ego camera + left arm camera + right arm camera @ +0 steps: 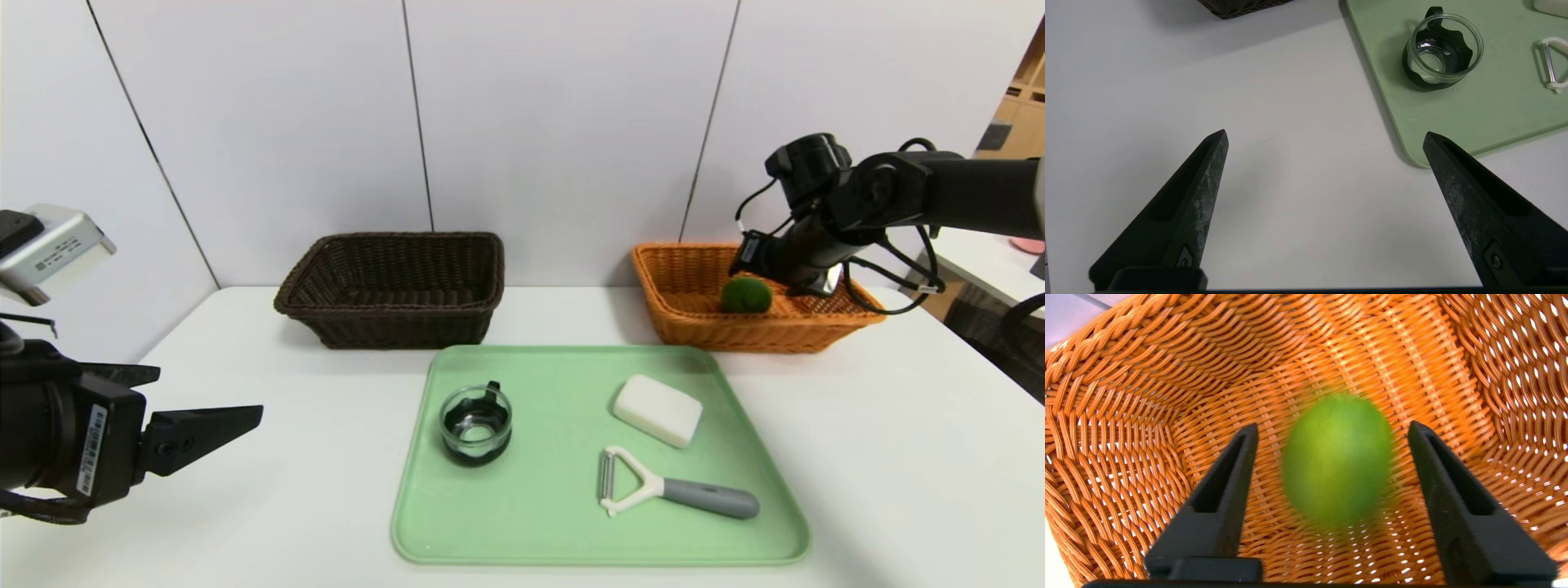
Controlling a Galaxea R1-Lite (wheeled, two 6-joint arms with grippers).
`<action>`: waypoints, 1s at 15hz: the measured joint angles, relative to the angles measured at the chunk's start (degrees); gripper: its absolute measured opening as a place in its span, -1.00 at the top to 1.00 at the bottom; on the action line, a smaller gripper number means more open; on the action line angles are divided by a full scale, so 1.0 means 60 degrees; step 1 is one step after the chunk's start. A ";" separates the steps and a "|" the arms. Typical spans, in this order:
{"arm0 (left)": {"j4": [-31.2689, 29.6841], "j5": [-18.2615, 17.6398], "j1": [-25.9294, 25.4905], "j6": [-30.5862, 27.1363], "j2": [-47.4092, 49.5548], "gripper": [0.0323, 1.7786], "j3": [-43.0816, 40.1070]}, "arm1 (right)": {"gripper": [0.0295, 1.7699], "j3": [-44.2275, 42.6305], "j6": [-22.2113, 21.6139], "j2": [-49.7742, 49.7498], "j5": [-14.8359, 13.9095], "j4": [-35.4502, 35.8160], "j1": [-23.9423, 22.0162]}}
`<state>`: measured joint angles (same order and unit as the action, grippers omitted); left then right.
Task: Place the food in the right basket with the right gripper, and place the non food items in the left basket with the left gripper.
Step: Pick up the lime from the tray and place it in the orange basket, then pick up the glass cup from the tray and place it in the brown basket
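Three non-food items, one peeler (678, 487), one glass cup (476, 425) and one white block (658, 410), lie on the green tray (539, 523), its left flanked by the spread left gripper (1325, 139), while beyond it sit two baskets, the empty dark basket (392, 287) and the orange basket (694, 314) holding one green fruit (1337, 459) between the right gripper's (1333, 428) spread fingers.

Woven wicker on orange basket (694, 314) and dark basket (392, 322); clear glass cup (476, 423); matt green tray (522, 523).

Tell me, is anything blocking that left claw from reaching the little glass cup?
Nothing visible. The left gripper hangs open above bare table beside the tray; the glass cup stands near that tray edge, with the peeler beyond it.
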<state>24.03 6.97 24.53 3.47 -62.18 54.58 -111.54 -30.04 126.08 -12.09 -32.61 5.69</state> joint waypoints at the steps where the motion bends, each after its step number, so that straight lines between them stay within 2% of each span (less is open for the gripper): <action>1: 0.0000 0.0000 0.0000 0.0000 0.0000 -0.90 0.0000 | -0.53 0.0000 -0.0004 0.0026 -0.0004 0.0102 0.0000; 5: 0.0006 0.0000 0.0000 -0.0002 -0.0022 -0.90 0.0146 | -0.68 0.0000 0.0008 0.0063 -0.0047 0.0276 -0.0012; 8: 0.0014 -0.0002 0.0000 0.0016 -0.0104 -0.90 0.0394 | -0.77 -0.0010 0.0132 -0.0500 -0.0087 0.0374 0.0116; 11: 0.0014 0.0000 0.0000 0.0016 -0.0197 -0.90 0.0417 | -0.82 -0.0028 0.0408 -0.1737 -0.0102 0.0414 0.0630; 15: 0.0014 -0.0002 0.0041 0.0018 -0.0266 -0.90 0.0384 | -0.86 -0.0018 0.0587 -0.3505 -0.0124 0.0368 0.1762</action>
<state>24.11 6.96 24.77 3.58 -63.78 56.88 -111.65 -26.51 105.05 -12.84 -30.40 16.26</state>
